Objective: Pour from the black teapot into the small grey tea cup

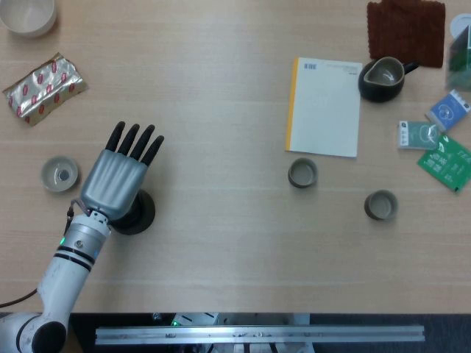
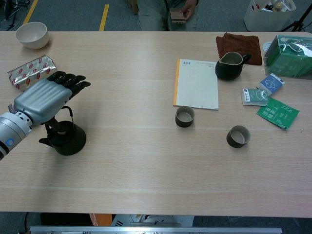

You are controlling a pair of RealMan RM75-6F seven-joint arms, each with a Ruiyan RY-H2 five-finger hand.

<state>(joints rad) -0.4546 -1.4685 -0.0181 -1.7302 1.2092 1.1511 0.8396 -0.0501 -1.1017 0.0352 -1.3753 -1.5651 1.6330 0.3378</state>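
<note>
The black teapot [image 1: 140, 213] [image 2: 68, 142] stands near the table's front left. My left hand [image 1: 118, 180] [image 2: 41, 101] hovers just over it, palm down and fingers stretched out forward. The palm hides the thumb, the lid and the wire handle in the head view. Two small grey-brown tea cups stand right of centre, one [image 1: 302, 173] [image 2: 185, 116] below the notebook and another [image 1: 381, 204] [image 2: 238, 136] further right. A pale grey cup [image 1: 59, 175] sits left of the hand. My right hand shows in neither view.
A white notebook with a yellow spine [image 1: 324, 107] lies right of centre. A dark pitcher [image 1: 381, 79], a brown cloth [image 1: 405, 28], tea packets [image 1: 441, 140] and a green box [image 2: 295, 48] crowd the far right. A foil packet [image 1: 44, 87] and a white bowl [image 1: 28, 15] lie far left.
</note>
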